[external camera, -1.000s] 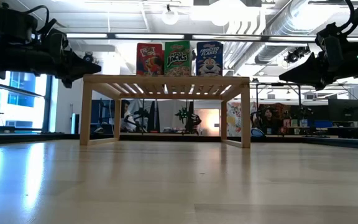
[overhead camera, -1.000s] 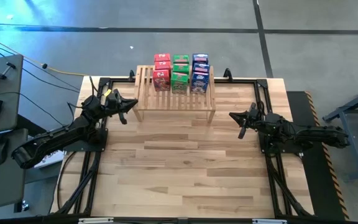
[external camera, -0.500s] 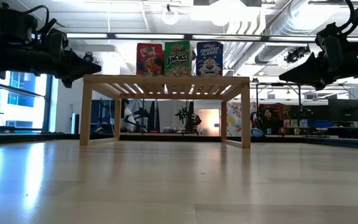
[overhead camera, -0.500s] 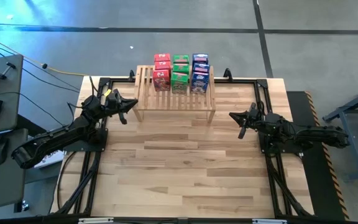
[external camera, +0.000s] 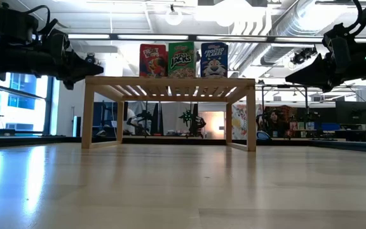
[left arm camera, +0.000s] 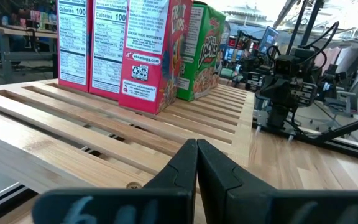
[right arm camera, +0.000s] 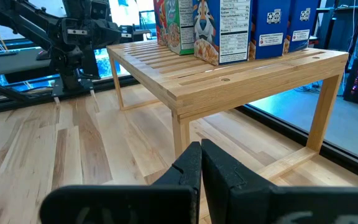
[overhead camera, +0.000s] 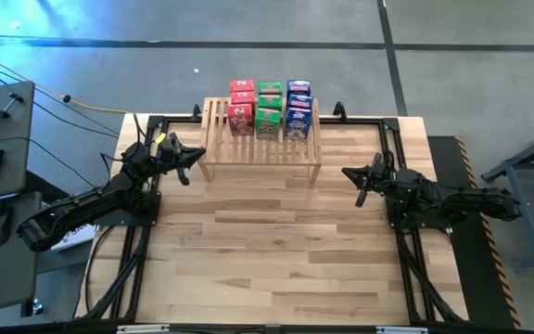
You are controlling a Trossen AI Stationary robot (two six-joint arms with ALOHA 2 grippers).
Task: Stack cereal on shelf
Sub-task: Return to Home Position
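Both arms sit well above the table (overhead camera: 267,250), one off each end of the shelf, near its front legs and touching nothing.

Left gripper (overhead camera: 185,165): just off the shelf's left end, pointed in at it. Jaws pressed together, nothing between them.

Right gripper (overhead camera: 359,184): off the right end, apart from the leg, also pointed inward. Jaws closed the same way, empty.

My read: both arms are folded back toward their bases and kept wide of the stock so nothing gets bumped. Looks like a parked pose.

Shelf (overhead camera: 258,153): near slats are bare and the load sits on the far half.

All the cereal is up there, nine boxes in three colour lanes: red boxes (overhead camera: 241,107) on the left, green boxes (overhead camera: 269,109) in the middle, blue boxes (overhead camera: 298,107) on the right. Each lane is three deep front to back, with boxes upright and printed fronts facing the near side. Lanes are just beside each other. Can't tell whether boxes within a lane touch.

Colour grouping and squared-up rows explain the layout. My call is that stacking is done and only homing is left. Risk is low; just watch for an elbow swinging near the shelf ends.
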